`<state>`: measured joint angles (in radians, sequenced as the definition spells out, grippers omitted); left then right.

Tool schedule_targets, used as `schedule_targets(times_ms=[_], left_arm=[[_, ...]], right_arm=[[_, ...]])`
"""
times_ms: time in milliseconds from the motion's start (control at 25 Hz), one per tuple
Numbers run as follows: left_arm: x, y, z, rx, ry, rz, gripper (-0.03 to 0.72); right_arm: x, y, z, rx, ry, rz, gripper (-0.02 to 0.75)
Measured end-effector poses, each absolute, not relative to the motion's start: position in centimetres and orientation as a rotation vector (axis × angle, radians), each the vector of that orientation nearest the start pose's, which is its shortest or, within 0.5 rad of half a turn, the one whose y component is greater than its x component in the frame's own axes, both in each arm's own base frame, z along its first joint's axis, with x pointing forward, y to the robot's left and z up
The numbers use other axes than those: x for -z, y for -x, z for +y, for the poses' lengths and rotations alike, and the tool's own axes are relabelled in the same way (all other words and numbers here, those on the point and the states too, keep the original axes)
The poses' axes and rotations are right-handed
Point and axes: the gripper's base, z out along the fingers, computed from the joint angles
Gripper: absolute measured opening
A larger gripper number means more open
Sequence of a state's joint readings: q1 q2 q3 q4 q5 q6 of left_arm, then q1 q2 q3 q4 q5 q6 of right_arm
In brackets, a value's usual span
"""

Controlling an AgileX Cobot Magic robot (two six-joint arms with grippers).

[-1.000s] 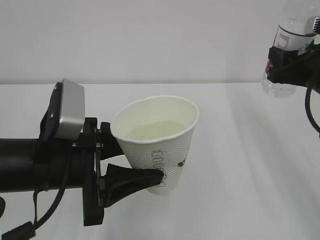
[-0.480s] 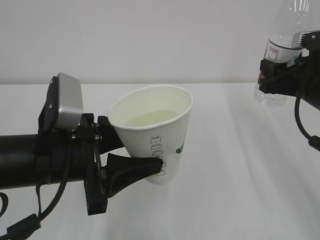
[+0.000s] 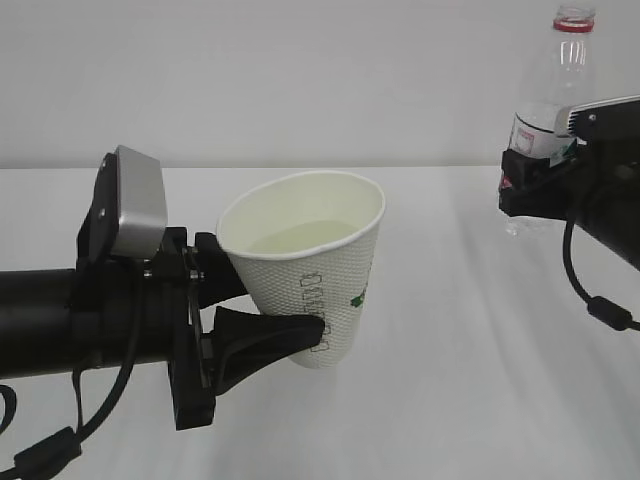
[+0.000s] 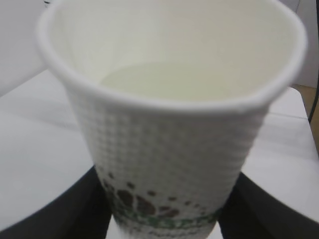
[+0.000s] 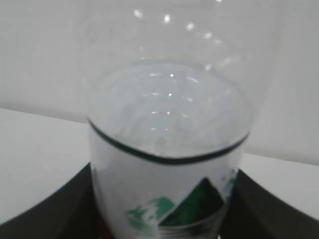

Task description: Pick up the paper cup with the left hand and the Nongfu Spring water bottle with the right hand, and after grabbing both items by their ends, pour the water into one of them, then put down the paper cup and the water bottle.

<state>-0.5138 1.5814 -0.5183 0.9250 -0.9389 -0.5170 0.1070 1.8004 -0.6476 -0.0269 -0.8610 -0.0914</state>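
Note:
The paper cup [image 3: 310, 280] hangs above the white table, tilted slightly left, with pale water [image 3: 300, 238] in its bottom. My left gripper [image 3: 300, 325] is shut on the cup's lower part, one black finger [image 3: 265, 345] across its near side. The left wrist view shows the cup [image 4: 169, 149] filling the frame, with water [image 4: 174, 79] inside and the left gripper [image 4: 164, 219] at its base. At the upper right the Nongfu Spring water bottle [image 3: 555, 90] stands upright, held above the table. My right gripper [image 3: 530, 180] is shut on its lower half. In the right wrist view, the bottle [image 5: 169, 164] sits in the right gripper [image 5: 164, 214].
The white table [image 3: 460, 400] runs back to a plain white wall [image 3: 300, 80]. A black cable [image 3: 590, 290] loops down from the right arm. The left wrist camera housing [image 3: 135, 215] sits above the left arm.
The right arm has come down and left with the bottle, so its red-ringed neck now shows. The cup shifted slightly left early on, then held still.

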Motion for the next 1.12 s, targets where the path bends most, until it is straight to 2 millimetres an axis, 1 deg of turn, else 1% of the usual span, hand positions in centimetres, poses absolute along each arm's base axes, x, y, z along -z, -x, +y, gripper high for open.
schedule_targets(times_ms=[280,560,920,1120], left_arm=[[-18.9,-20.4,-18.2,0.895,-1.061,1.564,0.438],[-18.9,-20.4,-18.2,0.888,-1.062,1.572,0.438],[-19.0,-20.8,-18.1,0.886,-0.999,1.586,0.438],[-19.2,-21.3,-17.9,0.839,-0.955,1.571,0.438]], right_arm=[[-14.4,-33.4,3.8,-0.019,0.204,1.752,0.450],[-13.0,-33.6,3.8,-0.021,0.203,1.746,0.450],[-13.2,-33.6,3.8,-0.021,0.201,1.727,0.450],[-13.2,-33.6,3.8,-0.021,0.201,1.727,0.450]])
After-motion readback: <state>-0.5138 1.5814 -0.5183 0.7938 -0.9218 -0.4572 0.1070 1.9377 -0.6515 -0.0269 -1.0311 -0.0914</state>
